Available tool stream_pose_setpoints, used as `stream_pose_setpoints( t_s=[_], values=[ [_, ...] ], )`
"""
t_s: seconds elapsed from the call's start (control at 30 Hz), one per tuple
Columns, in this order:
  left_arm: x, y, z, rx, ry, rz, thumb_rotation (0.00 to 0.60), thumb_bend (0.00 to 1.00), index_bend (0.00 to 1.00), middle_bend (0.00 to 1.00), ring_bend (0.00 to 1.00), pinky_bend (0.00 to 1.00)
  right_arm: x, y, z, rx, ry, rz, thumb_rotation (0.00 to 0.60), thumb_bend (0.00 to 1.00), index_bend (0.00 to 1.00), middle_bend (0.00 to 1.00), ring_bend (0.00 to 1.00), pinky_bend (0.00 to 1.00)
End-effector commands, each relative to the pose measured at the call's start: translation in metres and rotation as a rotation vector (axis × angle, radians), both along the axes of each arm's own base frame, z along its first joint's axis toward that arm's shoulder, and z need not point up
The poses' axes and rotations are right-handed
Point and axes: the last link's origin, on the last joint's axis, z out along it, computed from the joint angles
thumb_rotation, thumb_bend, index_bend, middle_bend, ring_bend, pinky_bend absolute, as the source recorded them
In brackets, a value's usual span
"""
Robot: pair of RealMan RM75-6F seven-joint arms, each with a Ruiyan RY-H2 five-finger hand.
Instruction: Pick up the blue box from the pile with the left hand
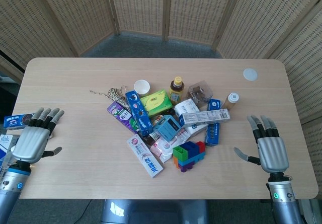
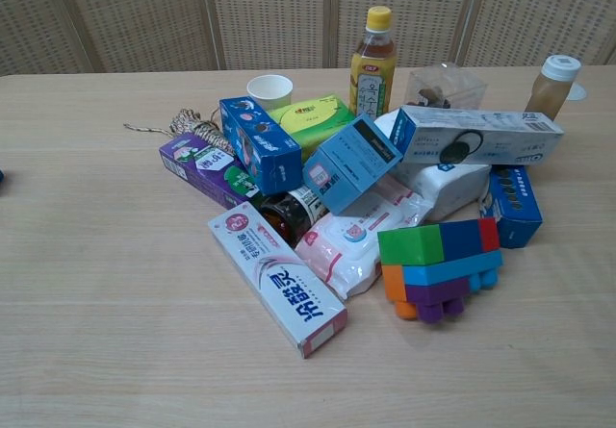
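Note:
The pile lies mid-table. A dark blue box (image 1: 138, 112) (image 2: 259, 143) leans at its left side. A lighter blue box (image 1: 167, 127) (image 2: 350, 163) is propped up in the middle, and another blue box (image 1: 213, 128) (image 2: 511, 205) lies on the right. My left hand (image 1: 31, 139) hovers open at the table's left edge, far from the pile. My right hand (image 1: 267, 146) hovers open near the right edge, fingers spread. Neither hand shows in the chest view.
A small blue packet (image 1: 15, 121) lies at the table's left edge by my left hand's fingers. The pile also holds a white toothpaste box (image 1: 145, 156), toy blocks (image 1: 188, 155), a purple box (image 1: 121, 115), a green box (image 1: 156, 102), a paper cup (image 1: 142, 87) and a bottle (image 1: 176, 90).

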Motion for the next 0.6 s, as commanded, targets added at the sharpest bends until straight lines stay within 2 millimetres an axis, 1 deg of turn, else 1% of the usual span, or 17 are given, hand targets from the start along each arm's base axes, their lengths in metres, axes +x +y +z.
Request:
stream_pose_setpoints(
  t_s=[0.03, 0.17, 0.27, 0.4, 0.6],
  values=[
    [0.005, 0.013, -0.005, -0.042, 0.038, -0.028, 0.6, 0.13, 0.05, 0.04, 0.01, 0.0, 0.001, -0.001, -0.001, 0.003, 0.001, 0.0, 0.0, 0.19, 0.0, 0.12, 0.0, 0.0],
    [0.017, 0.032, -0.017, -0.096, 0.066, -0.073, 0.6, 0.13, 0.03, 0.03, 0.0, 0.0, 0.002, -0.003, -0.001, 0.007, -0.001, -0.006, 0.0, 0.19, 0.0, 0.12, 0.0, 0.0],
    [0.029, 0.048, -0.03, -0.148, 0.07, -0.103, 0.6, 0.14, 0.0, 0.01, 0.0, 0.0, 0.001, -0.002, -0.001, 0.0, -0.007, -0.012, 0.0, 0.19, 0.0, 0.12, 0.0, 0.0],
    [0.044, 0.071, -0.054, -0.211, 0.077, -0.155, 0.6, 0.13, 0.0, 0.0, 0.0, 0.0, -0.003, 0.001, 0.0, -0.001, -0.007, -0.029, 0.0, 0.19, 0.0, 0.12, 0.0, 0.0],
    [0.063, 0.098, -0.091, -0.255, 0.052, -0.213, 0.6, 0.13, 0.0, 0.0, 0.0, 0.0, -0.006, 0.007, 0.006, -0.009, 0.009, -0.048, 0.0, 0.19, 0.0, 0.12, 0.0, 0.0]
  ],
)
